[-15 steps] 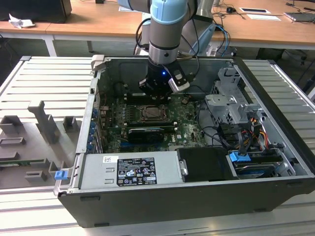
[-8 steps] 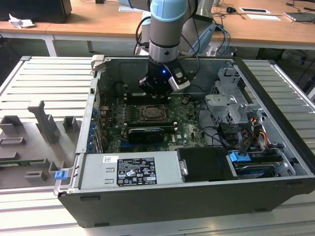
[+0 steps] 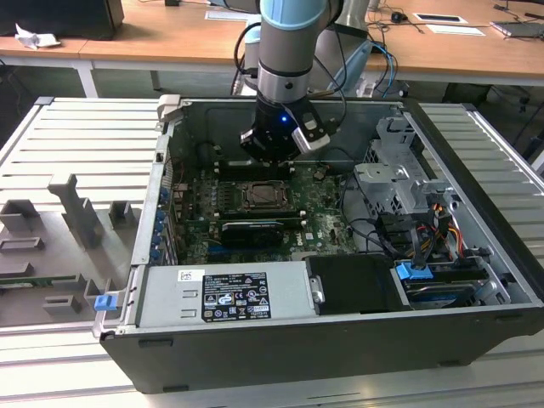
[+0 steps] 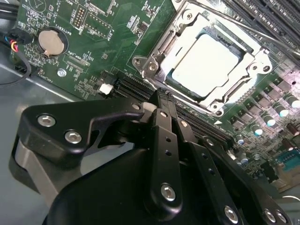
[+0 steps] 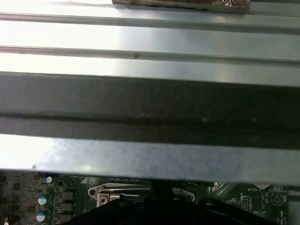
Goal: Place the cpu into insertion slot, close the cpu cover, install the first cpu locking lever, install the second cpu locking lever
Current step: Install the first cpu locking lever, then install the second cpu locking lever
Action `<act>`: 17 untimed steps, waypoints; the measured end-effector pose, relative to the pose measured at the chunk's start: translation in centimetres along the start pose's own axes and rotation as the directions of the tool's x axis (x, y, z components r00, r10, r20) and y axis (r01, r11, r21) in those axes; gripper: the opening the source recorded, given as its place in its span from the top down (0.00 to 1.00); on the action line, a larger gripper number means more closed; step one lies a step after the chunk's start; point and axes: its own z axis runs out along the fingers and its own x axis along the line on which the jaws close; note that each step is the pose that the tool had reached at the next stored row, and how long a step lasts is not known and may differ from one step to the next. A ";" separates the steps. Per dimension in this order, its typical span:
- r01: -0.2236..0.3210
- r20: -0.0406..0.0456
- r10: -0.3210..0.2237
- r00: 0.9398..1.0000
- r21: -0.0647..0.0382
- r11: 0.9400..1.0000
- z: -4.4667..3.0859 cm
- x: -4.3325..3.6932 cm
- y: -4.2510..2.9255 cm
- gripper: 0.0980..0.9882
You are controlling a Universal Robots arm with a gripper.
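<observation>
Silver-faced cpu [image 4: 202, 64] sits in its socket, just beyond the gripper [image 4: 157, 101].

Wooden desks [image 3: 212, 38] behind a ribbed metal table [image 3: 76, 144].

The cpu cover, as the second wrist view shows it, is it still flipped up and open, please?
No, the cpu cover lies flat over the socket, framing the cpu seated in its window.

The hand [image 4: 159, 101] hides the cpu cover's [image 4: 213, 101] near edge in the second wrist view.
</observation>
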 end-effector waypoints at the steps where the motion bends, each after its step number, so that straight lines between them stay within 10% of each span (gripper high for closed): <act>1: 0.000 0.000 0.000 1.000 0.000 1.000 0.00 0.00 -0.04 0.99; 17: 0.000 0.000 0.000 1.000 0.000 1.000 -1.02 0.05 -1.06 0.99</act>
